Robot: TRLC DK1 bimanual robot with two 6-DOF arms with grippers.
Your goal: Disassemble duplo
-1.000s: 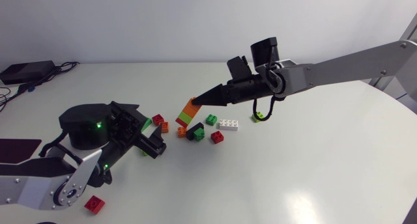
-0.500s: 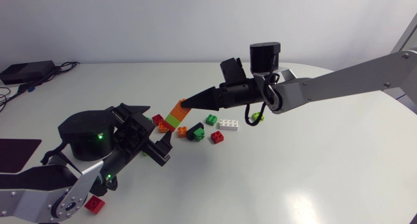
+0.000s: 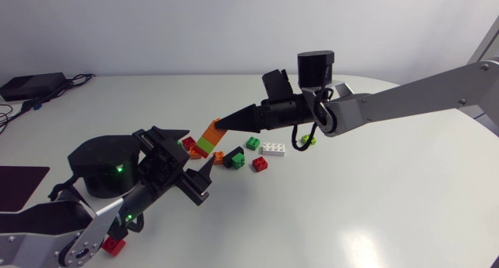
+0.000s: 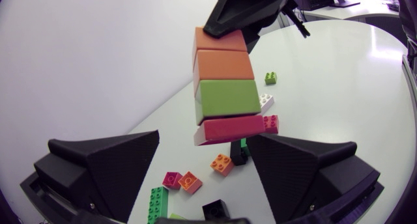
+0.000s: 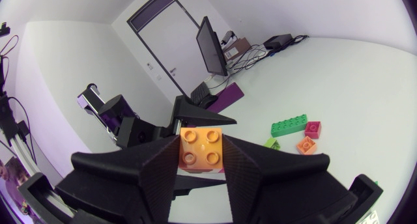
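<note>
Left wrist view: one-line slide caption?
Right gripper holds the orange-green-red duplo stack by its top brick, ahead of the open left gripper.

Bright even light, soft shadows, fisheye-warped edges

Orange, green, red duplo stack (image 4: 225, 87), black right gripper (image 3: 223, 126), white table (image 3: 374, 206)

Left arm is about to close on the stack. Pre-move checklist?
1. Hold: right gripper shut on the duplo stack at its top orange end: ok.
2. Opening: left gripper open: ok.
3. Alignment: red brick at the stack's lower end in line with the left gripper's gap: ok.
4. Depth: red brick far enough inside that gap to clamp: cannot tell.
5. Clearance: stack held up off the loose bricks on the table: ok.
</note>
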